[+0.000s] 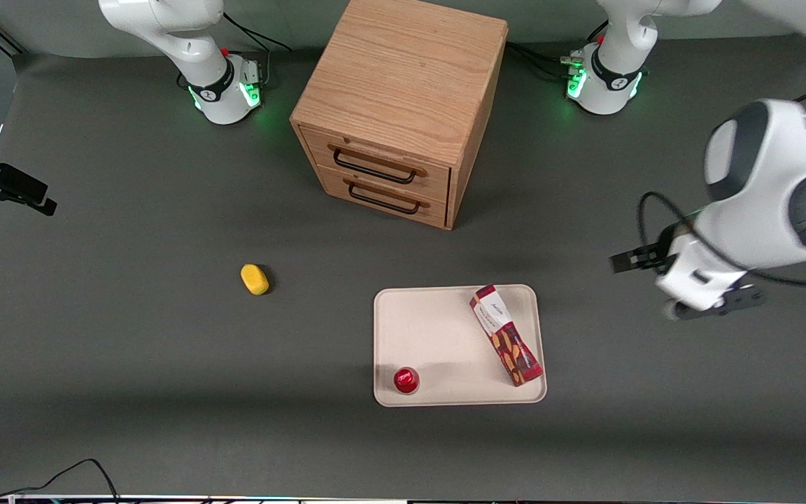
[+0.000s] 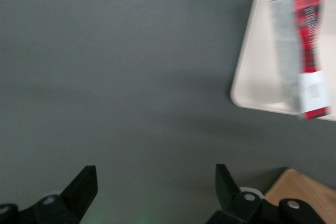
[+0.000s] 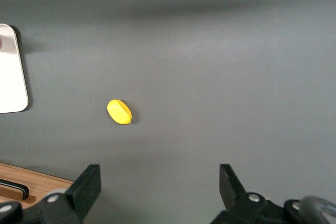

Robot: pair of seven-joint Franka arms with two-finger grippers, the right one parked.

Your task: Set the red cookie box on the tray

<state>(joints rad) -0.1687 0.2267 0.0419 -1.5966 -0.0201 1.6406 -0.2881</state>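
The red cookie box [image 1: 506, 344] lies flat on the cream tray [image 1: 438, 336], slanted along the tray's edge toward the working arm, with its white label end pointing toward the drawer cabinet. The left wrist view shows the same box [image 2: 307, 51] resting on the tray [image 2: 257, 72]. My left gripper [image 2: 154, 177] is open with nothing between its fingers, over bare grey table. Its hand [image 1: 697, 280] hangs apart from the tray, off toward the working arm's end of the table.
A wooden two-drawer cabinet [image 1: 403, 105] stands farther from the front camera than the tray; its corner [image 2: 304, 192] shows near the gripper. A small round red-topped object [image 1: 406, 380] sits on the tray. A yellow lump [image 1: 255, 278] lies toward the parked arm's end.
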